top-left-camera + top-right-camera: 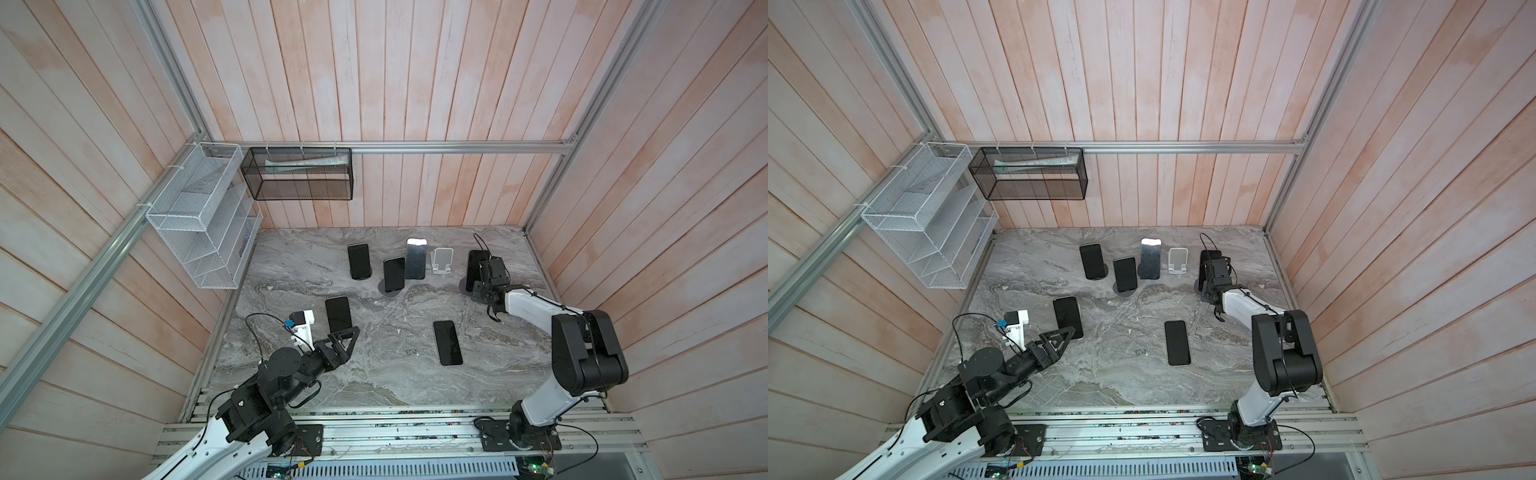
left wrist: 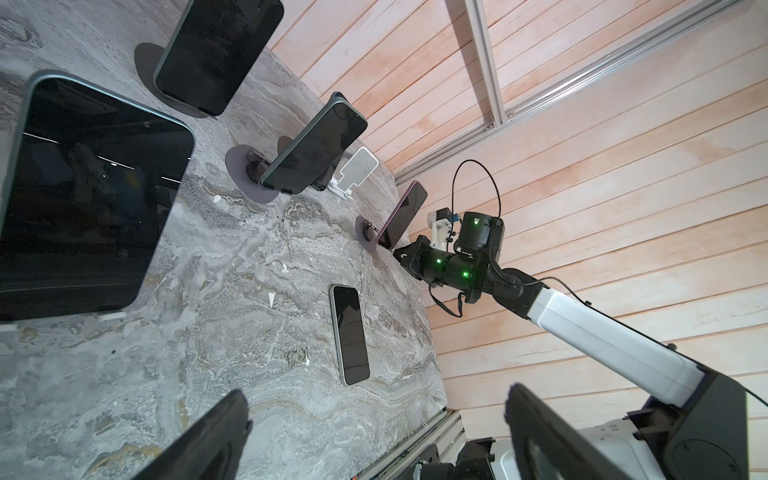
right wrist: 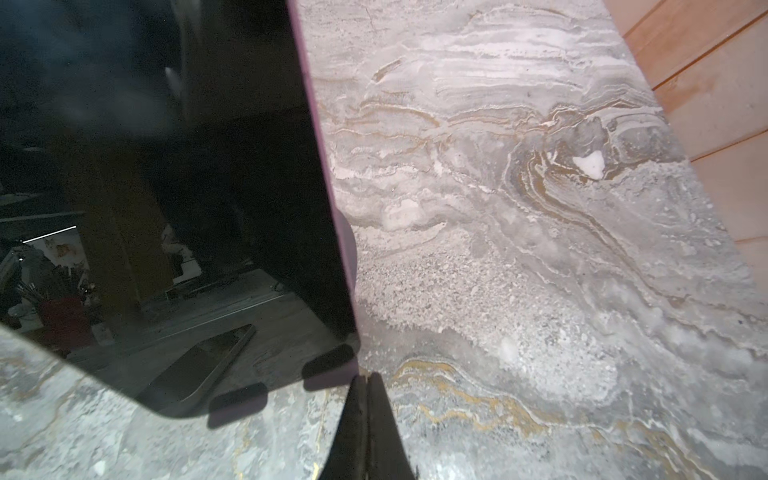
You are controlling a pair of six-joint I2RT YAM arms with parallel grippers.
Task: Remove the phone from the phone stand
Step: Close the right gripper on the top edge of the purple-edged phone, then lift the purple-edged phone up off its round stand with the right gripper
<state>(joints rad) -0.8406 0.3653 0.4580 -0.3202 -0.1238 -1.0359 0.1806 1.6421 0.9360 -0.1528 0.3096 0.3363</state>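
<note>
Grey marble-patterned desk (image 1: 374,382), swirled with white veins and thin ochre streaks. Walls (image 1: 415,83) of pale wooden planks, washed pink and white, are crossed by silver metal rails (image 1: 457,146). The phone (image 3: 166,166) has a glossy black screen and a plum-purple edge; its phone stand (image 2: 368,239) is dark grey with a purple tint. The other phones (image 1: 358,261) show black screens, while one upright phone (image 1: 415,258) mirrors silver-grey. The empty stand (image 1: 441,260) is white. The wire basket (image 1: 199,216) is white, the mesh basket (image 1: 297,174) black. The right claw (image 3: 365,380) is black.
</note>
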